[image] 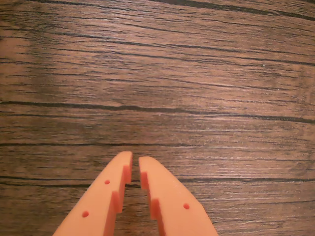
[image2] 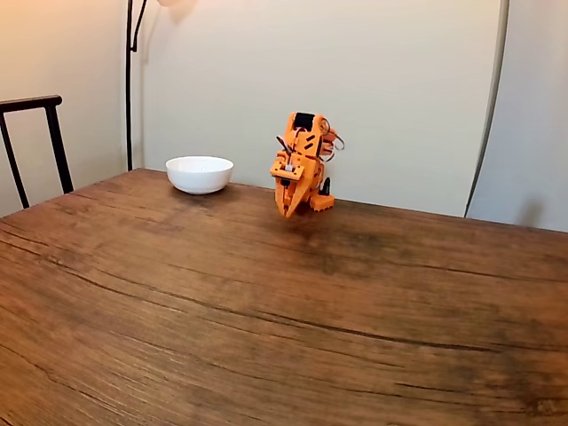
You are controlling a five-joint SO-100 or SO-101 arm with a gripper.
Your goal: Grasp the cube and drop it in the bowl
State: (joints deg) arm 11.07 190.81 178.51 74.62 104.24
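Wood-grain tabletop (image2: 266, 302), pale wall behind. Orange pincer (image: 135, 162) hangs tip-down just above bare wood, jaws nearly closed, nothing between them. White bowl (image2: 199, 173) sits left of pincer in fixed view, well apart.

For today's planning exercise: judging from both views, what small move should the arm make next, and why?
Probably lift and look around. The gripper is nearly shut with nothing in it, over bare table; I cannot find the cube. The bowl sits left in the fixed view.

bare wooden table (image2: 266, 337) open all around, bowl (image2: 200, 174) standing alone left of the arm (image2: 303, 164) in the fixed view
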